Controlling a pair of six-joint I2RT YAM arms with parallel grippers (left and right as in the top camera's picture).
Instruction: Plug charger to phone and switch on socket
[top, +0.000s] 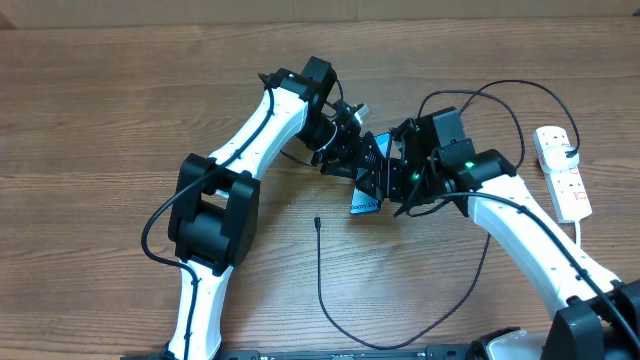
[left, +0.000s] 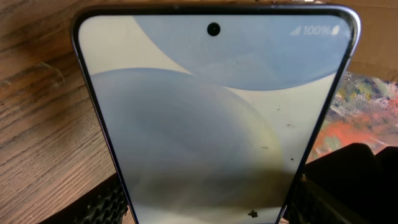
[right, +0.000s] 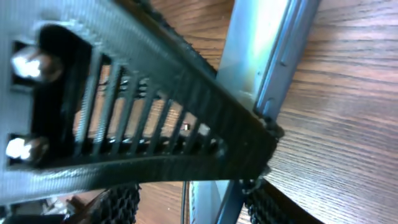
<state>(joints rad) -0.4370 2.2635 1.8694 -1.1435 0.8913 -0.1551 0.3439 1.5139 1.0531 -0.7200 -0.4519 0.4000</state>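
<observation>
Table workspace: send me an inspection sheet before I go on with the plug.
Surface: wooden table.
Job's things: phone raised between both grippers, screen lit; socket at the right edge, switch state too small to tell; charger not in the phone, tip lying free on the wood.
Clutter: nothing seen.
Grippers: left gripper shut on phone; right gripper at phone, grip unclear.
Cables: charger loops toward the near edge.
Surroundings: pale band past the far edge.

The phone (left: 211, 124) runs off the left wrist view's bottom edge.
</observation>
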